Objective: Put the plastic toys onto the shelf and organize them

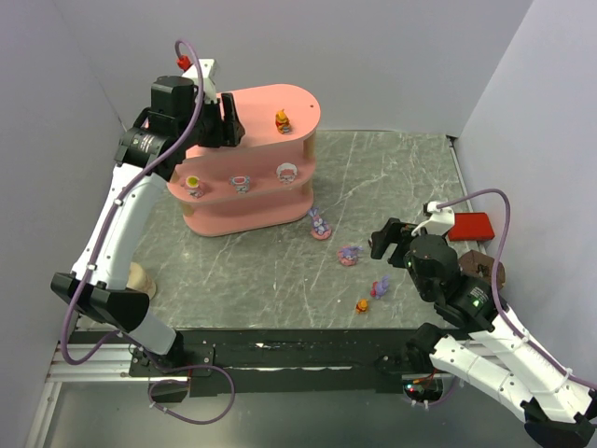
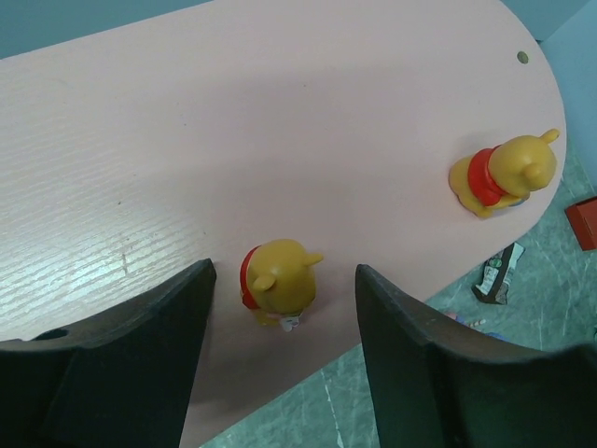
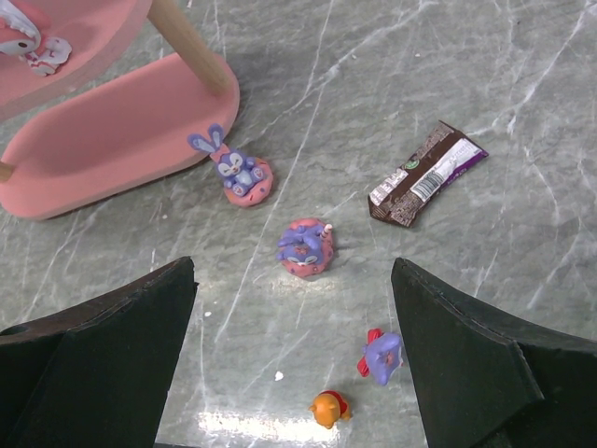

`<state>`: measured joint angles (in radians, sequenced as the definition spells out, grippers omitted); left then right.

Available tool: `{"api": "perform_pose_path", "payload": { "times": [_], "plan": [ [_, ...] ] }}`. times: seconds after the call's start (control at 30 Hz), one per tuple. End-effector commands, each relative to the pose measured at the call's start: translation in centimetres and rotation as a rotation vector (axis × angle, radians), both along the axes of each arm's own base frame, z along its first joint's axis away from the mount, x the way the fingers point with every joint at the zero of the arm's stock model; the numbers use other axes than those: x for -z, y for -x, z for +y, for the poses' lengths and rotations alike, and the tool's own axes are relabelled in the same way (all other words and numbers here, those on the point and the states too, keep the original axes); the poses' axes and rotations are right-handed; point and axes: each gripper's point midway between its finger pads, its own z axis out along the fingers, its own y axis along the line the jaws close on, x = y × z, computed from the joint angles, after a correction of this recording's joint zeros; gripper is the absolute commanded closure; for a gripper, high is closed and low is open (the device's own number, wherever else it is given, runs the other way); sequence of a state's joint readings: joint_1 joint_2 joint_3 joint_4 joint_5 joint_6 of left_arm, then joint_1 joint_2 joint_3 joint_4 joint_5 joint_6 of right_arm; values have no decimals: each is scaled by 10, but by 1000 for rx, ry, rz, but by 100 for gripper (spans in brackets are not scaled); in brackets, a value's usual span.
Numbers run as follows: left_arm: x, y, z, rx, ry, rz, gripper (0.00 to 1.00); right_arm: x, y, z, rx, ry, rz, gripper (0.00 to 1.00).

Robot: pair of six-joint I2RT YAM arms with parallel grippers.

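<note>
**Top view:** a pink 3-tier shelf w/ pale wooden posts [image 1: 270, 159] is standing at the far left of the grey marbled bench [image 1: 392, 177]. The left tool [image 1: 227, 121] is hovering over the top tier's left half. An orange-yellow bear figurine [image 1: 282, 120] is standing near that tier's right end. 3 small figurines [image 1: 241, 182] are sitting in a row on the middle tier. Right of the shelf, 3 purple figurines [image 1: 349, 254] and 1 loose orange bear [image 1: 362, 305] are lying apart on the bench. The right tool [image 1: 392, 240] is hanging just right of them, w/ a red flat box [image 1: 472, 225] and a brown-wrapped snack bar [image 1: 485, 264] beyond.

**Left wrist:** the left tool's fingers [image 2: 140, 355] are standing apart. A 2nd bear [image 2: 278, 280] is standing btwn them on the top tier, w/ gaps showing on both sides.

**Right wrist:** the right tool's fingers [image 3: 103, 355] are spreading wide above the bench, gripping nothing. 1 purple bunny is sitting just beside the bottom tier's end; the other loose toys are lying nearer the tool.
</note>
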<state>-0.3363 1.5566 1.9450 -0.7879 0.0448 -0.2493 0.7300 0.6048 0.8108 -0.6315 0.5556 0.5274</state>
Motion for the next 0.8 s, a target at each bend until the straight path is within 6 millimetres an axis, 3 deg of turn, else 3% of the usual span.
{"api": "perform_pose_path", "payload": {
  "times": [0.0,0.13,0.17,0.33,0.5,0.63,0.67,0.7,0.73,0.77],
  "plan": [
    [-8,8,9,-28,-7,-20,30,-7,-3,-1,16,-27,-27,7],
    [-19,17,14,-44,8,-46,27,-5,-3,0,9,-21,-22,7],
    [-32,24,16,-47,29,-81,27,-6,-3,0,8,-22,-26,7],
    [-50,53,20,-30,81,-125,26,-5,-5,2,-8,-10,-32,6],
    [-47,77,26,-17,91,-131,26,0,-5,5,-11,-3,-7,5],
    [-34,104,-10,159,172,-116,30,4,-4,-2,8,20,1,5],
    [-17,109,-19,174,183,-81,30,3,-3,-4,13,22,-3,5],
    [-9,123,-44,245,182,-68,29,4,-3,-6,22,28,-5,5],
    [-7,128,-59,269,188,-78,29,3,-3,-6,24,27,-5,5],
    [11,129,-69,255,171,-47,28,2,-3,-6,22,26,-6,5]
  ]
}}
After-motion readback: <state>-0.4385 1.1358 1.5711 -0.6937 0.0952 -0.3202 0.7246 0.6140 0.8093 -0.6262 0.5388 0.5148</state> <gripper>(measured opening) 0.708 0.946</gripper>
